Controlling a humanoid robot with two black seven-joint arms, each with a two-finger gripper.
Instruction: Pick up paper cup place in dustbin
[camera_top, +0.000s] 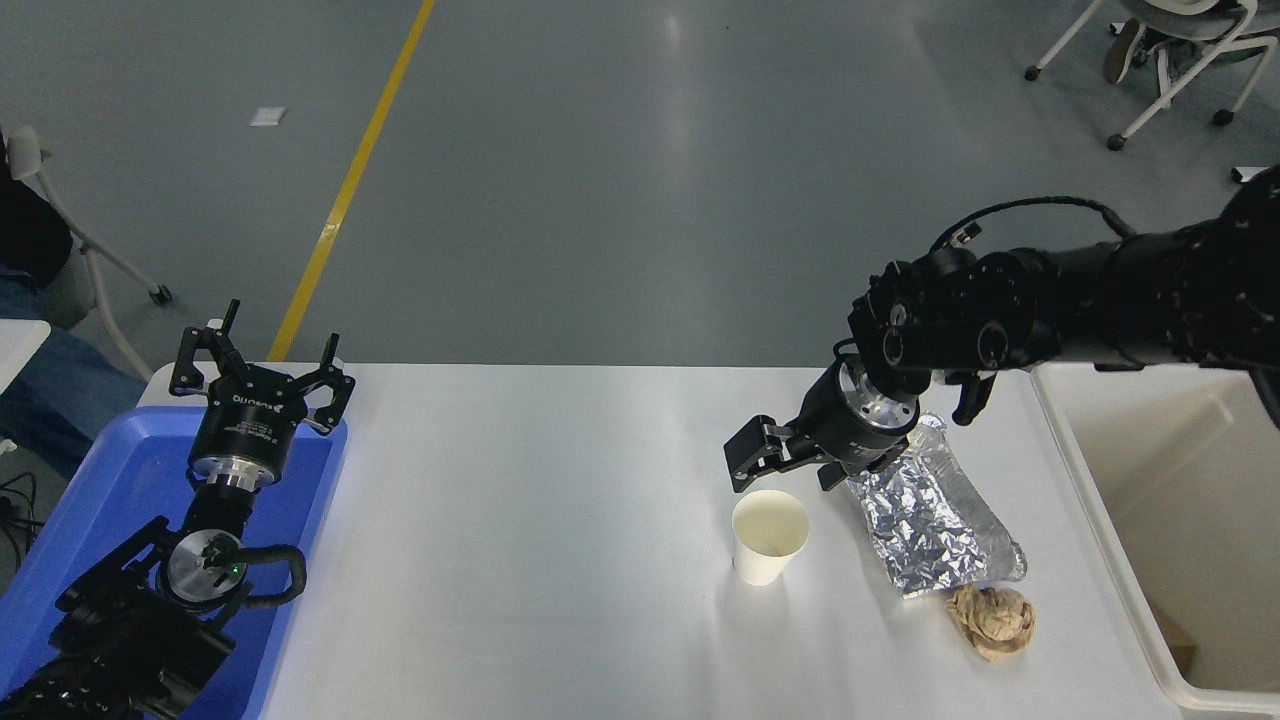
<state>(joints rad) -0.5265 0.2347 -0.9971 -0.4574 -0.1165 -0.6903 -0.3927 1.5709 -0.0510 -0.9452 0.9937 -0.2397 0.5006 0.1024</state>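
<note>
While one paper cup (769, 536) stands upright, right end effector (785, 472) hovers open beside it.

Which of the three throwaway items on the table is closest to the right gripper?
The paper cup, standing upright just in front of the right gripper. The crumpled foil tray lies beside it to the right, and the brown paper ball sits farthest off.
</note>
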